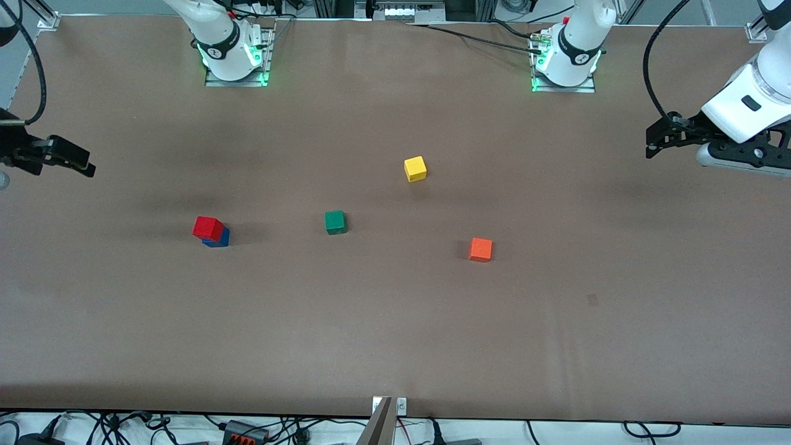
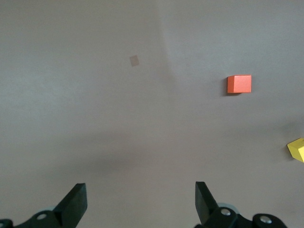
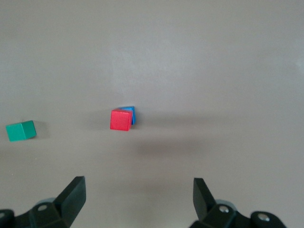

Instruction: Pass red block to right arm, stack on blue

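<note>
The red block (image 1: 207, 227) sits on top of the blue cube (image 1: 219, 238), a little askew, toward the right arm's end of the table. The stack also shows in the right wrist view, red block (image 3: 120, 119) over blue cube (image 3: 130, 113). My right gripper (image 1: 80, 162) is open and empty, held up over the table's edge at the right arm's end; its fingertips (image 3: 76, 190) frame bare table in the right wrist view. My left gripper (image 1: 654, 141) is open and empty, up over the left arm's end, with fingertips (image 2: 78, 194) over bare table.
A green cube (image 1: 334, 222) lies mid-table and shows in the right wrist view (image 3: 21, 130). A yellow cube (image 1: 415, 169) lies farther from the camera. An orange cube (image 1: 480, 249) lies toward the left arm's end and shows in the left wrist view (image 2: 239, 84).
</note>
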